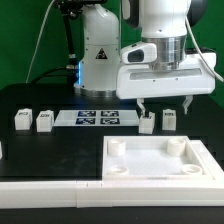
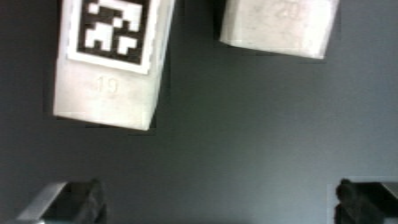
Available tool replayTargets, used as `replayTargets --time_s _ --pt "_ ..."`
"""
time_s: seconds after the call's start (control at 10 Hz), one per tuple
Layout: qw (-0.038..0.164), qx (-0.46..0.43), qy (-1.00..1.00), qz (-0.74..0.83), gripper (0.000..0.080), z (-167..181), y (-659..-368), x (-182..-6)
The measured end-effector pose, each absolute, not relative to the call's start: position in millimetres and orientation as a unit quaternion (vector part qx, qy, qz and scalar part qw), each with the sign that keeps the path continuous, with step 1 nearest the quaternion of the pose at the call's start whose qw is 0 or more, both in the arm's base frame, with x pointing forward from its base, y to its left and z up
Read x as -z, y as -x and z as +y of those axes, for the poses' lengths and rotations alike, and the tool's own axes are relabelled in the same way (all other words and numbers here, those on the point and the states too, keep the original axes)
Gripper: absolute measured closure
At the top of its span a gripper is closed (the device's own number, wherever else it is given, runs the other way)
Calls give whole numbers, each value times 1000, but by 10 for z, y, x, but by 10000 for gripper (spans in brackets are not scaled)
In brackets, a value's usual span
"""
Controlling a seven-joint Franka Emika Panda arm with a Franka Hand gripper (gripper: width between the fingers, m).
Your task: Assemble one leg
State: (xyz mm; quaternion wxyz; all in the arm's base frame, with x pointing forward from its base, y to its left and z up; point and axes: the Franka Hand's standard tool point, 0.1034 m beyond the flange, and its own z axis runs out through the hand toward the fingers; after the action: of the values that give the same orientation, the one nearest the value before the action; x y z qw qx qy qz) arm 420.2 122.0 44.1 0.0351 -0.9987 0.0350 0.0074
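Observation:
Four small white legs stand on the black table. Two are at the exterior view's left, and two are under my gripper. My gripper hovers just above this right pair, open and empty, with its fingers spread wide. In the wrist view a leg with a black-and-white tag and a second leg lie ahead of the open gripper. Both dark fingertips are apart from the legs.
The marker board lies flat between the two pairs of legs. A large white rimmed panel with round corner sockets lies in front. A white strip runs along the front left. The robot base stands behind.

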Motion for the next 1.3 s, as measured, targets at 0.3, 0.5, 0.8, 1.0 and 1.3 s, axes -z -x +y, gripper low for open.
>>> replayTargets --time_s 0.3,0.5,0.8,1.0,1.3 --pt "38 -13 994 99 150 1354 -4080 -428" --pt "38 -13 994 98 150 1365 -4009 -458" --pt "34 -32 995 87 150 1344 -3987 -447" --pt "29 -61 995 75 150 1316 -3954 -442" --pt "25 -202 977 63 150 1295 -3901 -475"
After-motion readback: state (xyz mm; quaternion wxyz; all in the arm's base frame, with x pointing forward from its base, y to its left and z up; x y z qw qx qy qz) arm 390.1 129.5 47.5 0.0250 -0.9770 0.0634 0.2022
